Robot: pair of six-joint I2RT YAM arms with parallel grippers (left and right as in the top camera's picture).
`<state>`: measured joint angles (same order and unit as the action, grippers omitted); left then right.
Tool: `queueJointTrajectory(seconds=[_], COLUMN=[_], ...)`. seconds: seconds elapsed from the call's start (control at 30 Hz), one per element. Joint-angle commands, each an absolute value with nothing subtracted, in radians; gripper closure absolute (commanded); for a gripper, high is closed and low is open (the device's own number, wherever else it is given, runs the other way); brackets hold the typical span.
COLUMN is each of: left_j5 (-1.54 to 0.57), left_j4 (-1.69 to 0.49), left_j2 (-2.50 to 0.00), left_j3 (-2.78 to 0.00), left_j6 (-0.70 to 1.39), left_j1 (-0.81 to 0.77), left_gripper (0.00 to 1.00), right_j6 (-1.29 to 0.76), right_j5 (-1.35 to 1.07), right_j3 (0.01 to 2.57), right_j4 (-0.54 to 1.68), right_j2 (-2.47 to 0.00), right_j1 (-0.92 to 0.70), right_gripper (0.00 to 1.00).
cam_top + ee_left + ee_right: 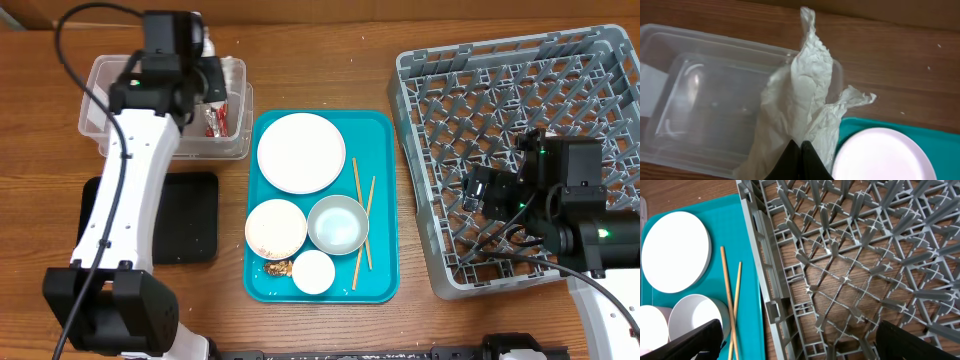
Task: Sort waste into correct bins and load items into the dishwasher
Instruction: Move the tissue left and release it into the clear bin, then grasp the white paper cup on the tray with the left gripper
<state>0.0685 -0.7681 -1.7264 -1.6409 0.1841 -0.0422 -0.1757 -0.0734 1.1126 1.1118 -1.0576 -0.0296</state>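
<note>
My left gripper [801, 150] is shut on crumpled white tissue [807, 85] and holds it over the right end of the clear tub [695, 100]. In the overhead view a red wrapper [214, 121] lies in that tub [100, 75]. The black tray [190, 215] lies below it. On the teal tray [380, 125] are a white plate [300, 152], two bowls [276, 228] [338, 223], a cup [313, 271], chopsticks [361, 215] and a brown food lump [277, 267]. My right gripper [805, 345] is open and empty over the left part of the grey dish rack [520, 90].
The dish rack's left wall [762, 255] stands right beside the teal tray's right edge [747, 280]. The chopsticks [730, 295] lie along that edge, next to the grey bowl [695, 315]. Bare wooden table [330, 60] lies behind the tray.
</note>
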Motion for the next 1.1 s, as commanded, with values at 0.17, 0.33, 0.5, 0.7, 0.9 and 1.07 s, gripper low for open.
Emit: queueJointTrajectory(seconds=[0.17,0.33,0.5,0.7,0.9,1.07], left_j5=[0.089,0.084,-0.036,-0.11,-0.11,-0.109], left_j4=[-0.772,-0.799,-0.894,-1.044,-1.188,-1.293], left_j2=[-1.754,-1.754,-1.754,-1.754,-1.754,-1.754], left_j3=[-1.653,-1.653,-1.653,-1.653,-1.653,-1.653], left_j6=[0.179,0.18,0.18,0.18,0.18,0.179], left_j1=[0.02,0.018,0.009,-0.051,-0.175,-0.268], left_gripper=[0.66,0.57,0.54,0.45,0.39,0.37], right_j6=[-0.176,-0.176,-0.176,-0.176,-0.176,-0.176], right_j5=[-0.068,-0.068,-0.068,-0.068,-0.068,-0.068], right_j3=[1.139,1.139,1.139,1.138,1.138,1.138], right_j4=[1.11,1.11,1.109,1.101,1.098,1.098], right_j2=[-1.05,-1.05,-1.05,-1.05,-1.05,-1.05], right_j1=[-0.031,-0.031,-0.031,-0.031,-0.031,-0.031], right_gripper=[0.0,0.0,0.0,0.0,0.0,0.0])
